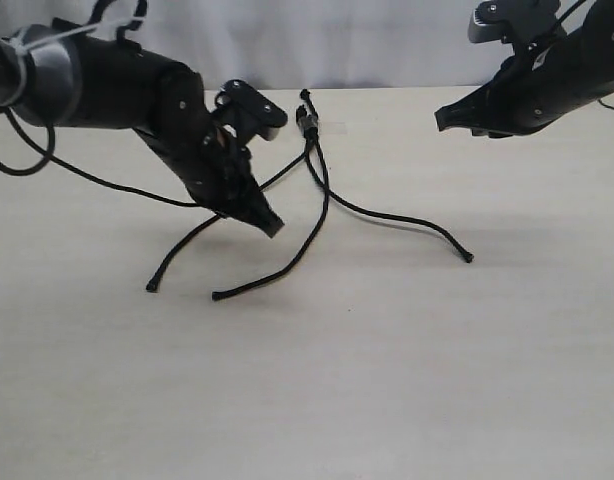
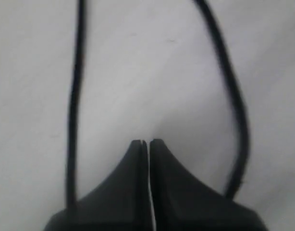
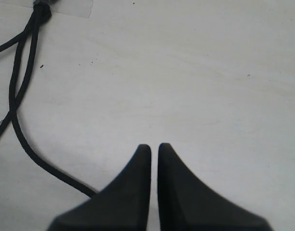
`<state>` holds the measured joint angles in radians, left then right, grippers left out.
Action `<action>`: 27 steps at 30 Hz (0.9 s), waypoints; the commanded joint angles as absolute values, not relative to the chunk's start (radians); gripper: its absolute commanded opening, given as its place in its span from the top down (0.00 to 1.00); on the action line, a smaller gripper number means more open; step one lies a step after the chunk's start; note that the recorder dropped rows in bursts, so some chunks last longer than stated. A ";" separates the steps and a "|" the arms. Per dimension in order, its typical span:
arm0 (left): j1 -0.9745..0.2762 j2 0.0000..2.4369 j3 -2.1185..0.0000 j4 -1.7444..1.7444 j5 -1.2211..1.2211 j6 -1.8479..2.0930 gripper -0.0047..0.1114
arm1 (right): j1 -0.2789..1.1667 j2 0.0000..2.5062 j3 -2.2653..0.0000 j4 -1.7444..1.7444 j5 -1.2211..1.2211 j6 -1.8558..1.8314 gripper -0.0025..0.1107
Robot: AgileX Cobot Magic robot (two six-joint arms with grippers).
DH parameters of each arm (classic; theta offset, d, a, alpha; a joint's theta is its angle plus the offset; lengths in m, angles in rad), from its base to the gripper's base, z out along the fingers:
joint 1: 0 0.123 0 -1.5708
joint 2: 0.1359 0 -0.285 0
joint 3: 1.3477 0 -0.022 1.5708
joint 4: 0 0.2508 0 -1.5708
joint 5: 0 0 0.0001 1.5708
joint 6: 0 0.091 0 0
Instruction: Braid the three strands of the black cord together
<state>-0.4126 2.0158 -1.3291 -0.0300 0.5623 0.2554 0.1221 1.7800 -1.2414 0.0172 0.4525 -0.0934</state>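
Note:
The black cord's knotted end [image 1: 308,118] lies at the table's far middle, and its knot [image 3: 42,6] also shows in the right wrist view. The left strand [image 1: 182,250] runs from under my left gripper to its tip. The middle strand [image 1: 305,243] curves down to a tip beside it. The right strand [image 1: 407,220] trails out to the right. My left gripper [image 1: 273,228] is low over the table between the left and middle strands. It is shut [image 2: 147,142] with nothing in it, and a strand [image 2: 74,96] passes on either side. My right gripper [image 1: 442,118] hovers shut [image 3: 151,146] at the far right, apart from the cord.
A smooth black arm cable [image 1: 87,178] hangs in the air from the left arm to its gripper. A piece of clear tape [image 3: 70,6] lies by the knot. The pale tabletop [image 1: 387,380] reaches to the front edge, and a white backdrop stands behind it.

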 commanded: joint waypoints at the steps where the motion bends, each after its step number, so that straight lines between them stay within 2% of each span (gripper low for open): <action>1: -0.510 2.024 -1.328 -0.049 0.550 0.252 0.79 | 0.116 1.776 -1.237 0.019 0.439 -0.100 0.94; 4: -0.536 2.054 -1.328 -0.045 0.536 0.208 0.63 | 0.116 1.776 -1.237 0.019 0.441 -0.100 0.94; 6: -0.536 2.081 -1.328 -0.047 0.533 0.202 0.58 | 0.116 1.776 -1.237 0.019 0.443 -0.100 0.94; 14: -0.525 2.149 -1.328 -0.040 0.495 0.206 0.57 | 0.116 1.776 -1.237 0.019 0.443 -0.100 0.94; 16: -0.525 2.149 -1.328 -0.044 0.507 0.206 0.64 | 0.116 1.776 -1.237 0.019 0.443 -0.100 0.94; 21: -0.525 2.149 -1.328 -0.038 0.532 0.206 0.95 | 0.116 1.776 -1.237 0.019 0.443 -0.100 0.94; 27: -0.500 2.080 -1.330 0.055 0.547 0.197 0.96 | 0.116 1.776 -1.237 0.019 0.443 -0.100 0.94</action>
